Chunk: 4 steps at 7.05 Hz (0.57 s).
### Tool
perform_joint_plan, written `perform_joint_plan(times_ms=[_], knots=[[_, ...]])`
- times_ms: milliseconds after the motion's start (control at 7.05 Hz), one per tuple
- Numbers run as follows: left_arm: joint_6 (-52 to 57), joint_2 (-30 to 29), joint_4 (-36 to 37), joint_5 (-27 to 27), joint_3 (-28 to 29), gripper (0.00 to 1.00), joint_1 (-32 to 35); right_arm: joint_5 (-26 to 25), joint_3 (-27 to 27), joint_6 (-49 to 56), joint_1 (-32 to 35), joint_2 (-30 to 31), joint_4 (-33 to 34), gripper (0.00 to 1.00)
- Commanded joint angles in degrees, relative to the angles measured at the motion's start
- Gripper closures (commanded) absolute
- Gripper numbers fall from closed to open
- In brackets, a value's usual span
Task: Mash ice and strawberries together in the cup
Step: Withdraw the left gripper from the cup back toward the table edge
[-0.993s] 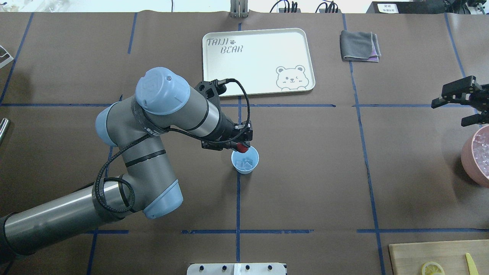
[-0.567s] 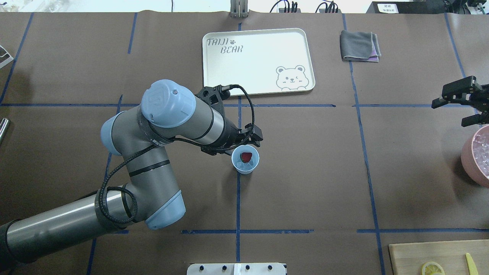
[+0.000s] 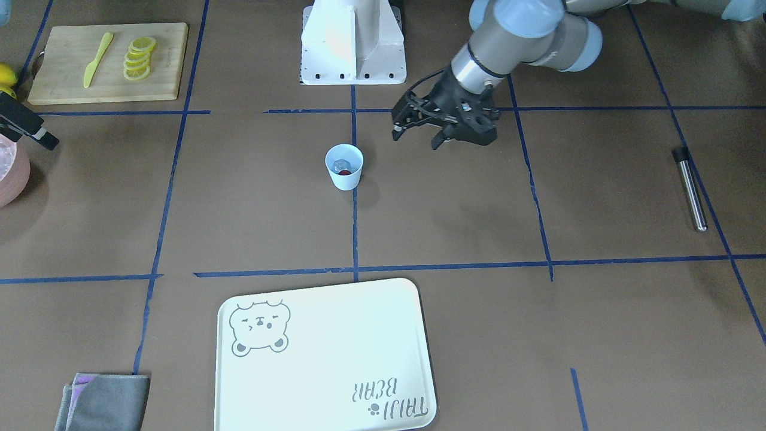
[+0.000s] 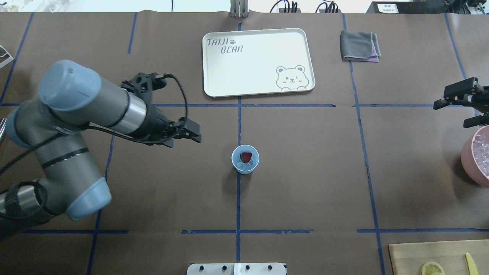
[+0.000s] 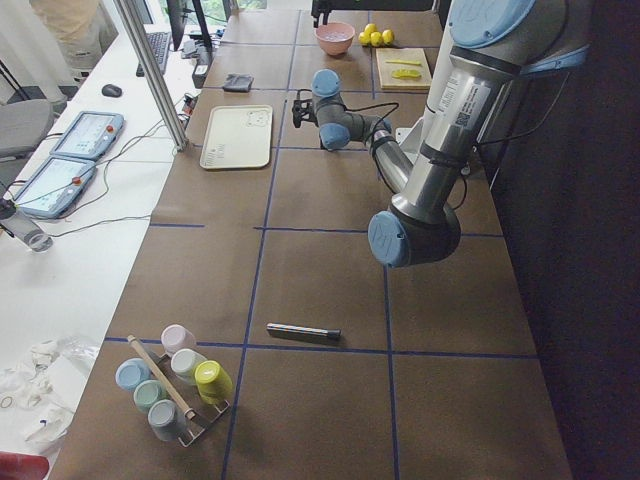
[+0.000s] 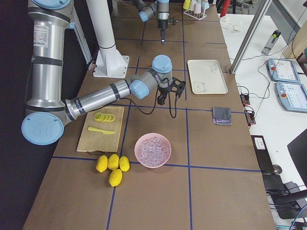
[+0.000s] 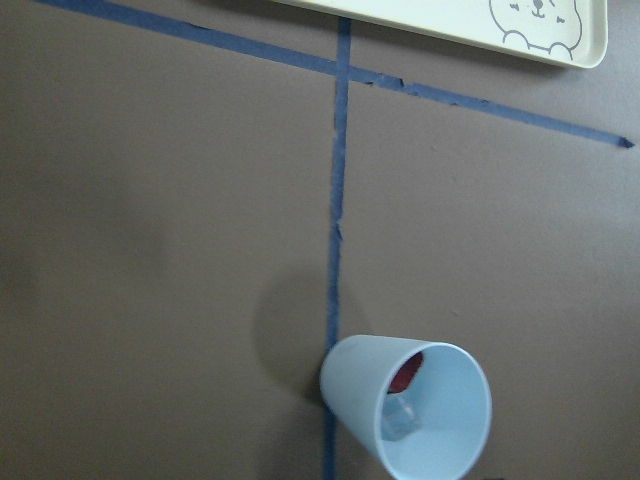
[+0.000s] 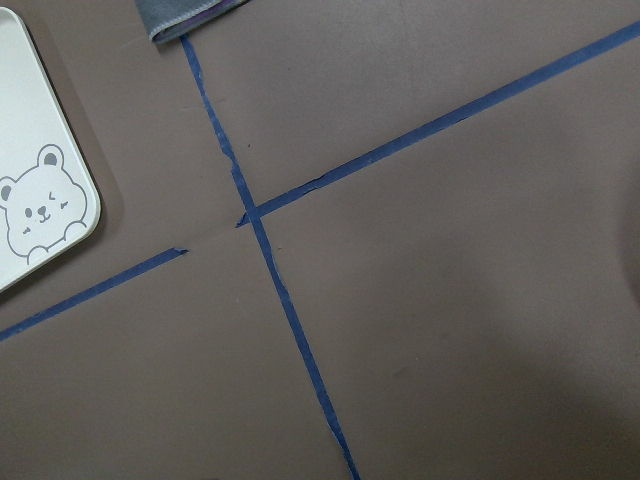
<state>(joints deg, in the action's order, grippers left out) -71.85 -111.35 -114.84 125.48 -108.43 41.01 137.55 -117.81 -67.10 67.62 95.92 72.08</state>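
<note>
Where blue tape lines cross the brown-papered table [image 4: 305,183], the black two-finger left gripper [image 4: 186,139] hangs with fingers spread wide, empty, well apart from the small pale blue plastic cup [image 3: 345,179]. Right gripper [image 4: 451,114] likewise parted, holding nothing. Inside the cup: tiny red strawberry [image 4: 246,156] beside a clear ice chunk [image 4: 244,165].

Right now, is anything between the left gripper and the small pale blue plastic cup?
Nothing visible. Only bare brown table lies between the open left gripper and the small pale blue plastic cup; the white bear tray sits well clear.
</note>
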Motion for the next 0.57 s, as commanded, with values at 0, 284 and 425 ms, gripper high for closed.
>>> perform_joint_plan(times_ms=[0,284,425], knots=[[22.32,12.94,0.05,10.72,-1.09,0.11,14.11,-0.09,0.39,3.97,0.75,1.72,-0.01,0.0],[40.83,19.32,0.14,11.28,4.33,0.12,23.45,-0.09,0.3,4.08,1.28,2.25,-0.01,0.0],[48.74,19.24,1.1,10.93,10.63,0.12,27.15,-0.09,0.13,4.17,1.72,2.43,-0.01,0.0]])
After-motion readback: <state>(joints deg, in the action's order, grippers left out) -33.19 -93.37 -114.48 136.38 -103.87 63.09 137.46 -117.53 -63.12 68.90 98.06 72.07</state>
